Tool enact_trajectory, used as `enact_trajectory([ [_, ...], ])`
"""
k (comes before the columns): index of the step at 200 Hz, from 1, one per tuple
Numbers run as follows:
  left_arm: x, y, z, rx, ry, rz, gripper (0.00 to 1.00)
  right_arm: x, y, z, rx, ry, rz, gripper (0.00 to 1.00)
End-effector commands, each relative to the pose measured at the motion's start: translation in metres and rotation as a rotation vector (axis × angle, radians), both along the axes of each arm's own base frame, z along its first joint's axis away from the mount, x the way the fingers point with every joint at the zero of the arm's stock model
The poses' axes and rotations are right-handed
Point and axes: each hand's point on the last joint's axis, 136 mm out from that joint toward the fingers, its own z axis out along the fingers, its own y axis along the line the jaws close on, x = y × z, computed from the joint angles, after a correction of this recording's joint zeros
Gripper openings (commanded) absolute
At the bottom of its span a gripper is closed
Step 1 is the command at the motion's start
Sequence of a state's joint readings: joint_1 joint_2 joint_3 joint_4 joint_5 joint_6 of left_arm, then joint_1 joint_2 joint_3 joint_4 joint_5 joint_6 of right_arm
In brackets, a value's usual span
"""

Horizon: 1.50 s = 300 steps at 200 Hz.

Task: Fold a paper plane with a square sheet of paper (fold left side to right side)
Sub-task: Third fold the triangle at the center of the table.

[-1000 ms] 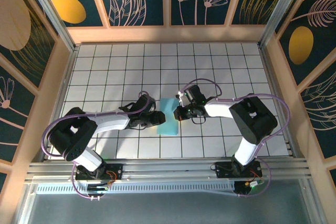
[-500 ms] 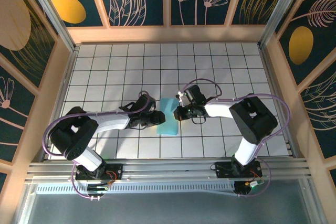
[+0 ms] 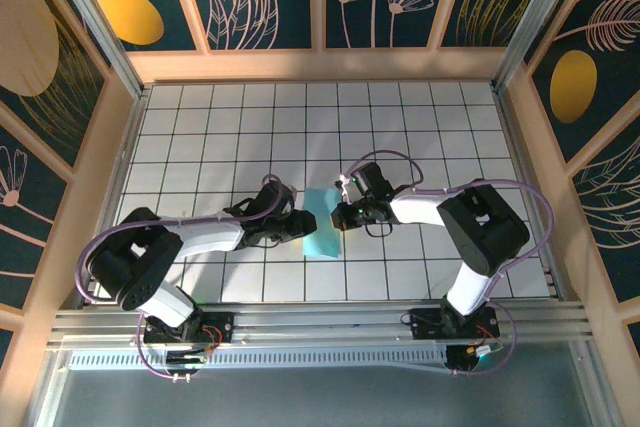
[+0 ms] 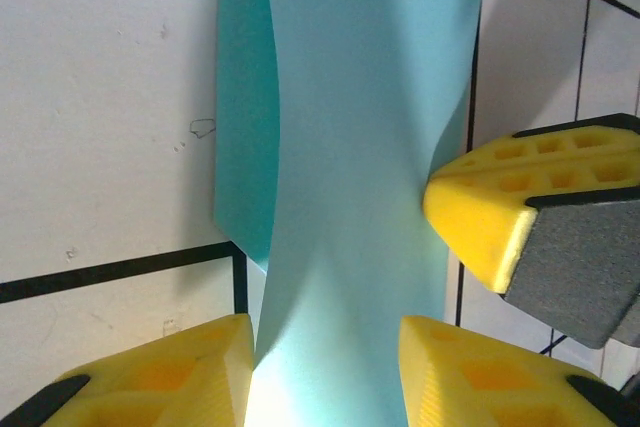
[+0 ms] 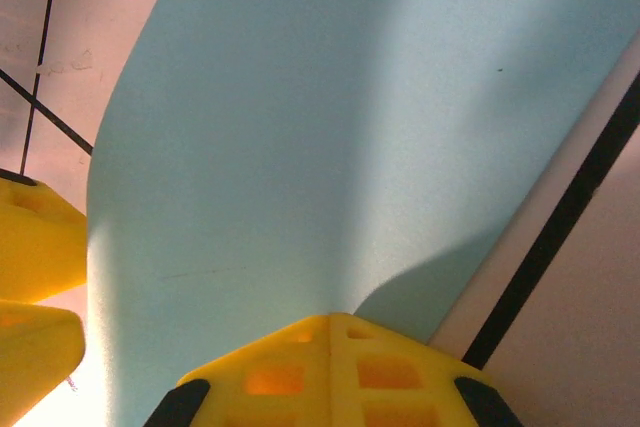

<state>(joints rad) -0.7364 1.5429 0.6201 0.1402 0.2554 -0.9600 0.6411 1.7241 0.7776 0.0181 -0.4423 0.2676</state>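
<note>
The square sheet of paper [image 3: 323, 227], light blue, lies mid-table between my two grippers. My left gripper [image 3: 303, 225] is at its left side with the jaws apart. In the left wrist view a raised, curving flap of the paper [image 4: 350, 147] runs up between the yellow fingers [image 4: 150, 377], and a darker layer lies flat underneath at the left. My right gripper [image 3: 340, 215] is shut, its joined tip [image 5: 330, 322] resting against the paper [image 5: 330, 127] at the right edge. That tip also appears in the left wrist view as a yellow finger [image 4: 480, 217] touching the sheet.
The table [image 3: 420, 127] is white with a black grid, walled by wooden rails and patterned panels. Both forearms stretch inward from the near edge and meet at the paper. In the right wrist view the left gripper's yellow fingers [image 5: 30, 237] stand close at the left.
My left gripper has moved slightly right and its jaws have narrowed a little. The paper looks narrower from above, its left part raised and pushed rightward. The right arm has not moved.
</note>
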Motion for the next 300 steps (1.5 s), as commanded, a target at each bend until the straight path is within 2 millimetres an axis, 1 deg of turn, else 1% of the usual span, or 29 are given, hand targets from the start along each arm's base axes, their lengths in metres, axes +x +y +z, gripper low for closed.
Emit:
enact_trajectory([
  [1, 0.005, -0.003, 0.014, -0.056, -0.041, 0.034, 0.42, -0.029, -0.036, -0.036, -0.163, 0.115, -0.02, 0.0],
  [28, 0.009, -0.001, 0.02, -0.058, -0.063, 0.046, 0.45, -0.03, -0.037, -0.037, -0.168, 0.115, -0.019, 0.0],
  [57, 0.007, -0.005, 0.013, -0.059, -0.039, 0.02, 0.45, -0.029, -0.037, -0.037, -0.168, 0.114, -0.019, 0.0],
  [78, 0.007, -0.004, 0.009, -0.051, -0.033, 0.025, 0.44, -0.028, -0.036, -0.036, -0.166, 0.111, -0.02, 0.0],
  [99, 0.007, 0.0, 0.004, -0.019, -0.028, 0.032, 0.38, -0.028, -0.037, -0.036, -0.172, 0.109, -0.022, 0.0],
  [127, 0.003, 0.006, -0.004, 0.011, -0.007, 0.032, 0.27, -0.025, -0.037, -0.034, -0.177, 0.097, -0.022, 0.0],
  [142, 0.001, 0.007, -0.004, 0.008, -0.006, 0.035, 0.23, -0.022, -0.035, -0.031, -0.172, 0.087, -0.022, 0.0],
  [172, 0.0, 0.01, -0.002, 0.012, -0.006, 0.039, 0.19, -0.017, -0.032, -0.026, -0.166, 0.074, -0.021, 0.0],
  [203, -0.002, 0.01, -0.002, 0.0, 0.0, 0.048, 0.08, -0.01, -0.031, -0.019, -0.17, 0.046, -0.026, 0.0],
  [217, -0.003, 0.009, 0.002, -0.027, 0.008, 0.061, 0.04, -0.003, -0.03, -0.008, -0.168, 0.006, -0.033, 0.0],
  [232, -0.004, 0.007, 0.007, -0.063, 0.023, 0.086, 0.01, 0.007, -0.029, 0.008, -0.158, -0.058, -0.042, 0.12],
  [246, -0.004, 0.005, 0.014, -0.108, 0.041, 0.123, 0.0, 0.015, -0.028, 0.029, -0.132, -0.136, -0.049, 0.25],
  [262, -0.006, 0.003, 0.019, -0.155, 0.066, 0.156, 0.0, 0.023, -0.031, 0.055, -0.116, -0.237, -0.063, 0.35],
  [280, -0.006, 0.003, 0.021, -0.184, 0.101, 0.211, 0.0, 0.022, -0.036, 0.083, -0.095, -0.352, -0.076, 0.46],
  [300, -0.007, 0.002, 0.025, -0.223, 0.127, 0.265, 0.0, 0.007, -0.036, 0.11, -0.05, -0.471, -0.07, 0.53],
])
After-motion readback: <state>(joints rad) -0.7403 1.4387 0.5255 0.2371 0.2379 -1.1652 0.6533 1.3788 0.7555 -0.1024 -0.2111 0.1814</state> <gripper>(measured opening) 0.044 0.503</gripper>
